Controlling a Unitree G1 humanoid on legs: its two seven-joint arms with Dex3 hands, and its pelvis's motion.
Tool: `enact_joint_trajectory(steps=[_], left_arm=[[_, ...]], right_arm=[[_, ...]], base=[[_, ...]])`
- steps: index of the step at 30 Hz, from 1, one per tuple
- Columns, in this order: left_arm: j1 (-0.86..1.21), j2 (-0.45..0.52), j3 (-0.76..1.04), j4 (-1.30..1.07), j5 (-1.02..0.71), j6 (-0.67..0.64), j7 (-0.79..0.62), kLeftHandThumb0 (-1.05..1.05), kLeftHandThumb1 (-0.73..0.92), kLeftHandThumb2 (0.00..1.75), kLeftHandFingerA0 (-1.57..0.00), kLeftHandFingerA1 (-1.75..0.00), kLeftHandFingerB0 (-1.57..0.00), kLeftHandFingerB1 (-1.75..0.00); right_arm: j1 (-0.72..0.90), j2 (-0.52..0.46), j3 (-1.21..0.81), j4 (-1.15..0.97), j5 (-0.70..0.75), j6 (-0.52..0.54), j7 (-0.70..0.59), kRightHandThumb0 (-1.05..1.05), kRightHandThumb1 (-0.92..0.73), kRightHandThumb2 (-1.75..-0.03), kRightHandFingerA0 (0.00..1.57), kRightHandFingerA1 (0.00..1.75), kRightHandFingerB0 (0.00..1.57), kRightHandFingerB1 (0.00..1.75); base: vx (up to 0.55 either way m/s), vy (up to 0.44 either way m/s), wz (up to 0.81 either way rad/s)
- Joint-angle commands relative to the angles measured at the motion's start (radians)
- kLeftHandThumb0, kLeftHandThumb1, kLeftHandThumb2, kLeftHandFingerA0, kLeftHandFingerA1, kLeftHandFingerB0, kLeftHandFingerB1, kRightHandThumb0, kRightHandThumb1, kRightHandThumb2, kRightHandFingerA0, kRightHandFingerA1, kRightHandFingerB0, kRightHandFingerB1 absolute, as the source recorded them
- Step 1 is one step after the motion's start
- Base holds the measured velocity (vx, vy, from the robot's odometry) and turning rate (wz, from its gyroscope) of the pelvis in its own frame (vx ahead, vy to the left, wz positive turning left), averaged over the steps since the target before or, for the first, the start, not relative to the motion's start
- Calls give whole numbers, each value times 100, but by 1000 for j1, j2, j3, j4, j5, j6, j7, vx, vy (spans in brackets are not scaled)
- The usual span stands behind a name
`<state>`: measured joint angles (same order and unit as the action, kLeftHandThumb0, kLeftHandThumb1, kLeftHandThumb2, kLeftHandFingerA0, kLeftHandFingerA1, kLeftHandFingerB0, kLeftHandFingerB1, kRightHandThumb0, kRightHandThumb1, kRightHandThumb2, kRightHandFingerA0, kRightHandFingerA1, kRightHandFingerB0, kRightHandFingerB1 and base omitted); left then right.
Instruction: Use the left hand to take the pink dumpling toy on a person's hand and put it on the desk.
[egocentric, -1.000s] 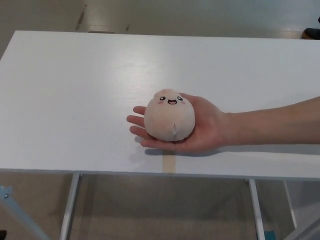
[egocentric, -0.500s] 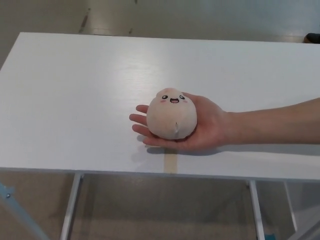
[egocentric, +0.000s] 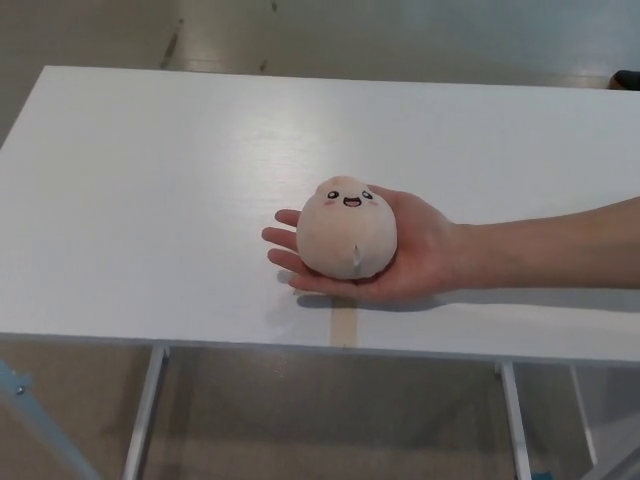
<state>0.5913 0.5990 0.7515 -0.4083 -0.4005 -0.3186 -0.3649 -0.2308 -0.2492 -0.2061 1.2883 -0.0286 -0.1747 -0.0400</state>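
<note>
Head view looks down on a round, pale pink plush dumpling toy (egocentric: 347, 229) with a small stitched smiling face and rosy cheeks near its top. It sits in the upturned palm of a person's hand (egocentric: 400, 250), whose bare forearm (egocentric: 550, 245) reaches in from the picture's right edge. The person's fingers (egocentric: 283, 238) lie loosely apart and stretched out flat beyond the toy's left side, cradling it from below without closing over it. The hand lies low over the near middle of a white rectangular desk (egocentric: 150, 200), casting a thin shadow on the surface below. A short strip of tan tape (egocentric: 343, 324) is stuck on the desk's front edge just below the hand. Pale metal legs (egocentric: 143, 420) show under the desk, above a beige floor (egocentric: 330, 420). Neither robot hand appears, so nothing can be said of its fingers.
</note>
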Motion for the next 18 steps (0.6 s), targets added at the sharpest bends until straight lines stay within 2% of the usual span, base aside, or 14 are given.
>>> enact_joint_trajectory(steps=[1,3,4,8,10,15,18], left_arm=[[-287,303,-1,-187,-162,181,-10,-63,38,72,-23,-52,-18,-41],[-384,363,-57,-163,-137,228,-7,-63,38,72,-24,-52,-18,-41],[-500,440,-132,-127,-86,270,6,-61,37,70,-25,-50,-19,-40],[-704,509,-295,-53,20,318,7,-61,38,69,-25,-45,-19,-37],[-793,517,-368,-15,58,333,-6,-61,39,70,-25,-44,-19,-37],[-1112,459,-616,93,174,439,-69,-59,39,68,-23,-41,-18,-36],[-1186,431,-672,133,211,448,-89,-59,39,68,-23,-41,-17,-35]], right_arm=[[5,4,6,10,0,15,-5,-21,-65,-59,58,44,44,39],[4,0,4,10,3,14,-3,-21,-65,-59,58,44,44,39],[3,2,4,10,4,15,-3,-21,-65,-59,58,44,44,39],[5,4,3,11,6,15,6,-21,-65,-59,58,44,44,39],[5,4,3,13,6,15,10,-21,-65,-59,58,44,44,39],[8,-4,3,10,6,18,15,-21,-65,-59,58,44,43,39],[7,-5,4,9,5,17,16,-21,-65,-59,57,44,43,39]], base=[[0,0,0],[0,0,0],[0,0,0],[0,0,2],[0,0,0],[0,0,1],[0,0,0]])
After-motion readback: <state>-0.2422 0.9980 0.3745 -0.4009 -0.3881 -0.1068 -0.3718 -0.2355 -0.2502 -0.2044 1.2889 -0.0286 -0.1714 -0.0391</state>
